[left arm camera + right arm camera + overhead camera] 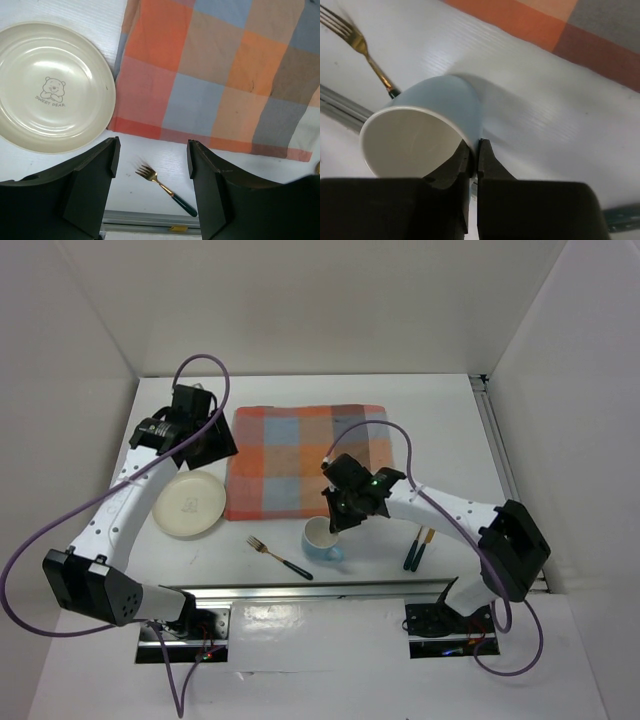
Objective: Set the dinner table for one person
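A pale blue cup with a white inside stands on the white dinner table in front of the checked cloth. My right gripper is shut on its rim, one finger inside and one outside; the right wrist view shows the cup tilted in that grip. A gold fork with a dark handle lies left of the cup. A cream plate with a bear print lies left of the cloth. My left gripper is open and empty above the plate's far edge.
Two more dark-handled pieces of cutlery lie right of the cup near the front rail. White walls close in the left, back and right. In the left wrist view the fork lies between my open fingers, the plate at upper left.
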Tool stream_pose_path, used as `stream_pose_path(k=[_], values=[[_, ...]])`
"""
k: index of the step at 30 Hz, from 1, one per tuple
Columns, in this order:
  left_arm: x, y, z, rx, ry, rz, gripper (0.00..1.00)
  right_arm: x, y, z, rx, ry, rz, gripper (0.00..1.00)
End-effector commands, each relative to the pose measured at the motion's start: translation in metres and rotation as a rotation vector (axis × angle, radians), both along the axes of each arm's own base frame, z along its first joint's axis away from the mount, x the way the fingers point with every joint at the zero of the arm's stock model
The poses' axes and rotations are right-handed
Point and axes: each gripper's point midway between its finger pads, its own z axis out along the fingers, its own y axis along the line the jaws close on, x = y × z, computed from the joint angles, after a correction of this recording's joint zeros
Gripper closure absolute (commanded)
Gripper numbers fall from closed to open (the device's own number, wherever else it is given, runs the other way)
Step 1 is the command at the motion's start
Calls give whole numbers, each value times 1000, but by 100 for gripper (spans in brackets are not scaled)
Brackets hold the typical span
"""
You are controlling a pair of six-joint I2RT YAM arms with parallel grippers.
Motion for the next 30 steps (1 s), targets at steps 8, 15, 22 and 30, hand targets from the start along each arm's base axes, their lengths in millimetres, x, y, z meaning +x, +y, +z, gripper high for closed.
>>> stream_pose_path(k=[8,15,22,30], values=[[6,3,-3,18,-2,14,27,115,-22,117,-102,-268,-256,100],[-7,17,-38,70,126,117,27,244,-55,125,-140,-330,-433,100],[-22,16,-59,24,154,135,28,332,-98,108,-86,-328,-575,100],[-25,21,-74,6,172,140,30,369,-129,74,-81,-318,-638,100]])
